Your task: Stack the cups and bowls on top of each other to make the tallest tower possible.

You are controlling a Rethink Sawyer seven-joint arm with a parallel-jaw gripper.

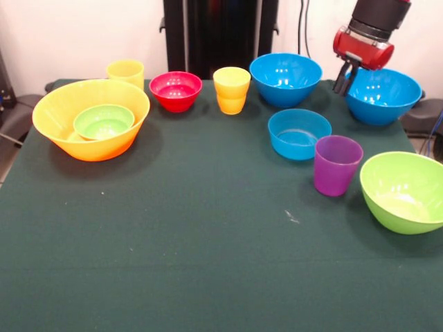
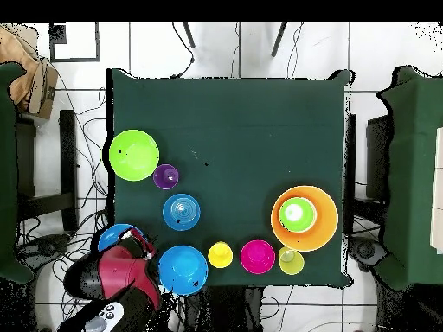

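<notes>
The huge orange-yellow bowl (image 1: 59, 111) stands at the left with the small green bowl (image 1: 104, 122) nested in it; it also shows in the overhead view (image 2: 326, 220). A yellow cup (image 1: 125, 71) stands behind it. The small red bowl (image 1: 176, 90), a second yellow cup (image 1: 231, 90) and a large blue bowl (image 1: 285, 79) line the far edge. The shallow blue bowl (image 1: 299, 133), the purple cup (image 1: 336, 165) and the lime green bowl (image 1: 405, 191) sit at the right. My gripper (image 1: 344, 77) hangs at the left rim of the other large blue bowl (image 1: 384, 97).
A dark green cloth (image 1: 194, 242) covers the table. The black pedestal (image 1: 220, 31) rises behind the far edge. In the overhead view my red arm (image 2: 119, 277) covers part of the blue bowl (image 2: 115, 233) at the table's corner. Chairs stand on both sides.
</notes>
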